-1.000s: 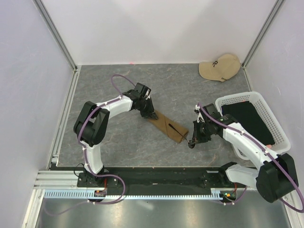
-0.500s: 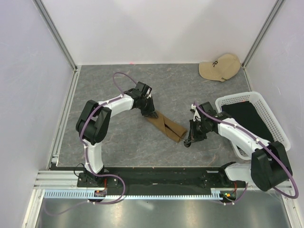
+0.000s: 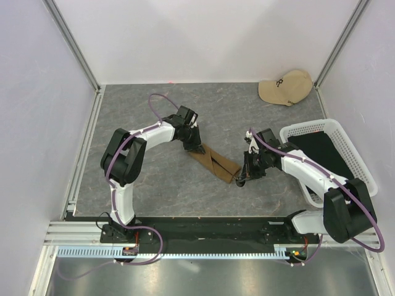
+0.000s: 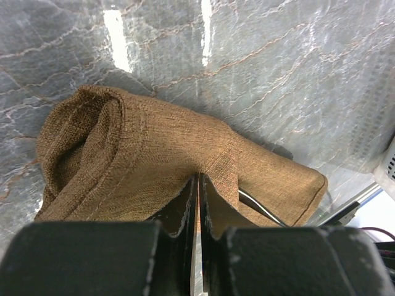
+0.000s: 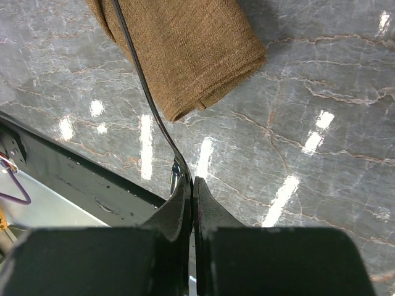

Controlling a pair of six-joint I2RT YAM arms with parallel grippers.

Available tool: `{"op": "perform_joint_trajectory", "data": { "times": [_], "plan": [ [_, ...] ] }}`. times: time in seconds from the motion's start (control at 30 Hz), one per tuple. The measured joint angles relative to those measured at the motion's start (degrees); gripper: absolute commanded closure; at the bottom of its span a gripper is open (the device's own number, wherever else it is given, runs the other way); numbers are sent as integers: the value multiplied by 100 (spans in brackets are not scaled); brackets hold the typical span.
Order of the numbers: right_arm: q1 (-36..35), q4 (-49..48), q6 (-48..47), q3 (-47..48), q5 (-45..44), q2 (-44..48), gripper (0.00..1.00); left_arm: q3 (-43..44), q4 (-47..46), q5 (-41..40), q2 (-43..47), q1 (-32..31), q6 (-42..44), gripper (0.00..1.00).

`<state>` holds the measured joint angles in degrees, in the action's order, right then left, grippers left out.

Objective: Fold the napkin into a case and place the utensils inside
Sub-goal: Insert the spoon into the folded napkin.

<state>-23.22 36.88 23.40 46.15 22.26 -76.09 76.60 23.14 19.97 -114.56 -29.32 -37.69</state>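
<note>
grey marbled tabletop (image 3: 160, 185) bears the olive-brown woven cloth napkin (image 3: 215, 161), folded into a narrow flat case between the arms. folding looks done; filling remains. the left gripper (image 4: 197, 184) is pinched on the case's upper layer. the right gripper (image 5: 192, 185) is clenched on the slim shiny metal utensil (image 5: 143, 86), which leads to the case's near end. the left wrist view shows metal slipping over that end into the fold. the right wrist view shows the grip at the head end.
</note>
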Motion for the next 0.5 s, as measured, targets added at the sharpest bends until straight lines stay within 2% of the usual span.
{"op": "perform_joint_trajectory", "data": {
  "times": [0.5],
  "plan": [
    [101,-363,-170,129,151,-494,100,92,205,-42,74,614,28,91]
  ]
}}
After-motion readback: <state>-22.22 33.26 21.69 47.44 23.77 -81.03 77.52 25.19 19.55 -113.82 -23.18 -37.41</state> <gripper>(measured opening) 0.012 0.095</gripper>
